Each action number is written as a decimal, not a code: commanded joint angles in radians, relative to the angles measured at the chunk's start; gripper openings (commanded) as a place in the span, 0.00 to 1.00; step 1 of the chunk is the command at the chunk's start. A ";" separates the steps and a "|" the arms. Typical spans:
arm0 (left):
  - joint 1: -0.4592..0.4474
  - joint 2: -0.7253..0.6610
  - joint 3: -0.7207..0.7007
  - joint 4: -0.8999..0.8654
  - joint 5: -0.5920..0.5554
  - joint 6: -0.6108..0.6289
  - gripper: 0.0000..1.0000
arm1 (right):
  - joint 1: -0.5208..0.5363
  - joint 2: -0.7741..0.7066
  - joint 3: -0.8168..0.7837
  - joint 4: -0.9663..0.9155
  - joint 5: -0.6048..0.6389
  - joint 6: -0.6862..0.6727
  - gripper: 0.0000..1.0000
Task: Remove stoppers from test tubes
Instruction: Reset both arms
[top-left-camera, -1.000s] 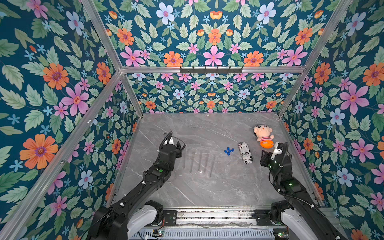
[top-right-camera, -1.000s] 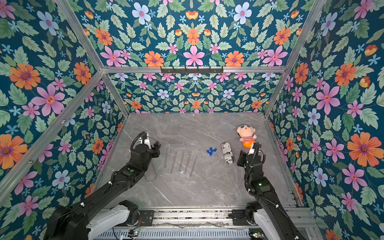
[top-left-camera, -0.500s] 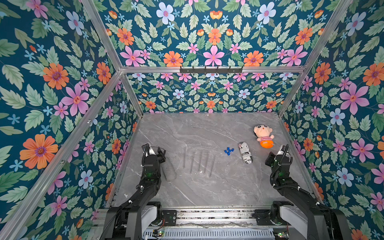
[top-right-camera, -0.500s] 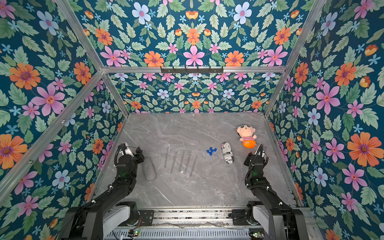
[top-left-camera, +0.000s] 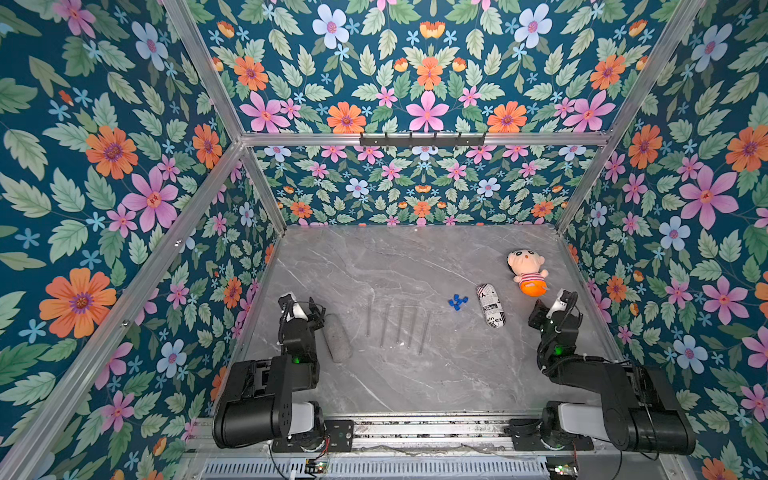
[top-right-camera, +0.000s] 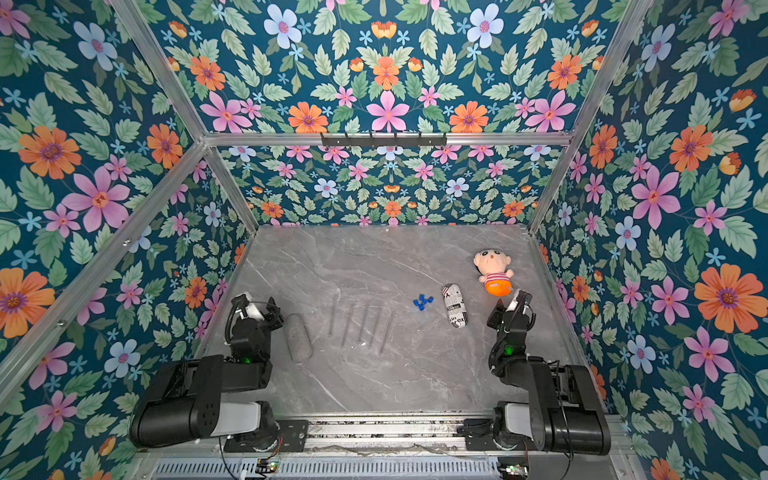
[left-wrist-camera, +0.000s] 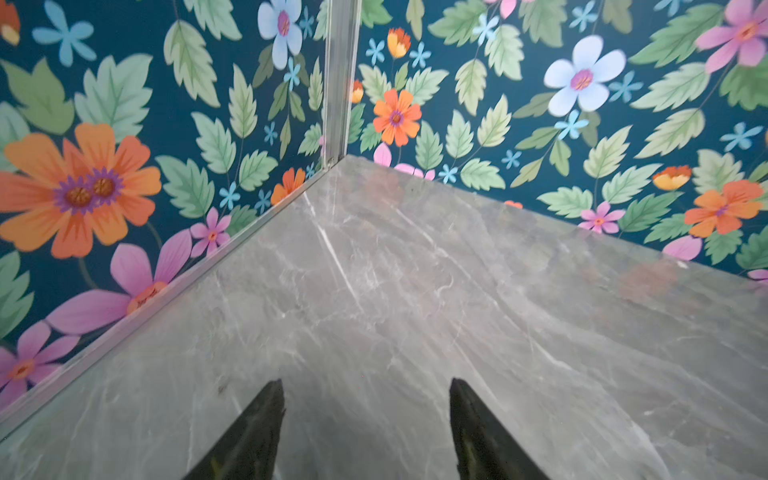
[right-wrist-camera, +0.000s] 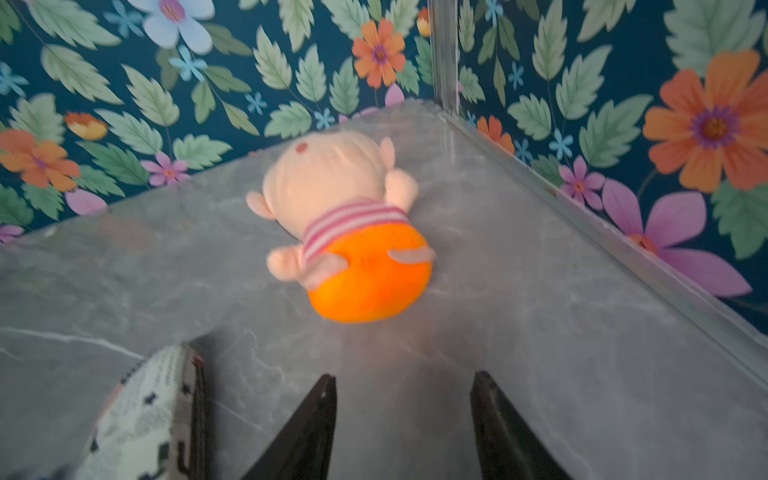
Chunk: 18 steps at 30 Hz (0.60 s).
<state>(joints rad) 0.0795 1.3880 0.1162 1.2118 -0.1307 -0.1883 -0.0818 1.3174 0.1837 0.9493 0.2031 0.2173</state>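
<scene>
Lying flat, test tubes (top-left-camera: 400, 323), stoppers (top-left-camera: 457, 302) clustered nearby

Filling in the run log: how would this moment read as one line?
stoppers: off, piled beside newsprint can | test tubes: five in a row, uncapped | left gripper: open, empty | right gripper: open, empty

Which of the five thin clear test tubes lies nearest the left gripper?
The end tube of the row, next to the thick grey speckled cylinder; the other four lie farther off, toward the small blue stoppers.
</scene>
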 joint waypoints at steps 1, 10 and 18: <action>0.003 0.058 0.005 0.148 0.011 0.033 0.66 | -0.001 0.054 0.037 0.024 -0.099 -0.053 0.55; -0.009 0.191 0.086 0.134 0.129 0.099 0.66 | 0.015 0.112 0.058 0.048 -0.094 -0.077 0.59; -0.045 0.216 0.155 0.038 0.111 0.141 0.99 | 0.042 0.119 0.094 -0.011 -0.056 -0.098 0.99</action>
<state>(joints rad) 0.0357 1.6035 0.2653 1.2469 -0.0139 -0.0731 -0.0467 1.4452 0.2581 0.9695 0.1413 0.1467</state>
